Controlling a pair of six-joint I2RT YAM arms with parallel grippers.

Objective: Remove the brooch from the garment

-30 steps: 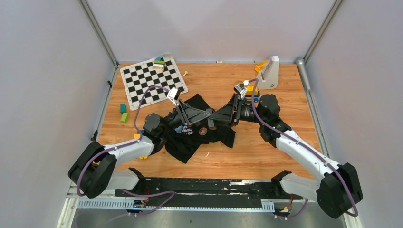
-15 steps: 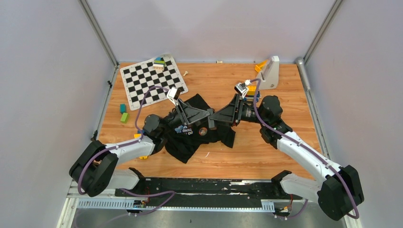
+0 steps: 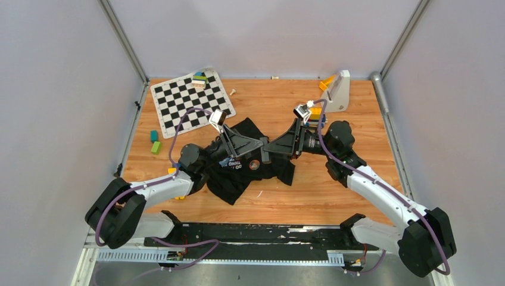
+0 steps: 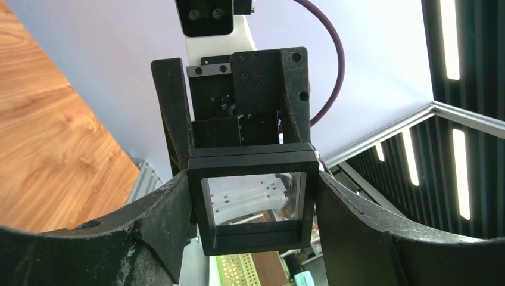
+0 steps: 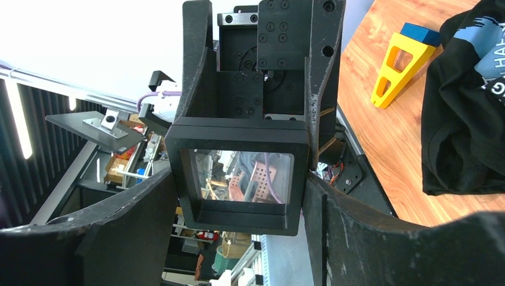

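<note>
The garment (image 3: 233,179), a black T-shirt with a light-blue graphic, lies crumpled mid-table; its edge also shows in the right wrist view (image 5: 470,119). The brooch (image 3: 254,164), a small coppery ring, sits on the shirt just below the two grippers. Above the shirt my left gripper (image 3: 261,144) and right gripper (image 3: 267,150) meet tip to tip. Between them is a black square frame with a clear window (image 4: 253,241), (image 5: 238,223). The left gripper (image 4: 253,214) is shut on its sides. The right gripper (image 5: 238,196) is shut on it from the opposite end.
A checkerboard mat (image 3: 192,101) with stacked blocks (image 3: 199,79) lies at the back left. Two green blocks (image 3: 155,142) sit left of the shirt. A white stand (image 3: 337,91) is at the back right. A yellow wedge with a blue block (image 5: 398,65) lies by the shirt.
The left fingers have drawn in slightly against the frame's sides. Both arms stay almost still, joined over the shirt, and the brooch has not moved.
</note>
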